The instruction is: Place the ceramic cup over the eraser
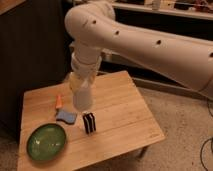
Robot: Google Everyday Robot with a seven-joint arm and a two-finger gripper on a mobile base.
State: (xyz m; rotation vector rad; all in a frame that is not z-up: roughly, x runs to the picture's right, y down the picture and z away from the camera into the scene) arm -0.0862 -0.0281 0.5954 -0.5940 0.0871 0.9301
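The ceramic cup [83,98] is plain white and hangs in the air, held by my gripper [78,85] at its upper end. It hangs high over the table and shows slightly behind-left of the eraser [89,122], a small upright black block with white stripes standing on the wooden table [120,110]. The cup's lower end is well above the eraser's top, not touching it. My big white arm reaches in from the upper right.
A blue sponge-like pad [66,117] lies just left of the eraser. An orange item [59,101] lies behind it. A green plate [46,141] sits at the front left. The table's right half is bare wood.
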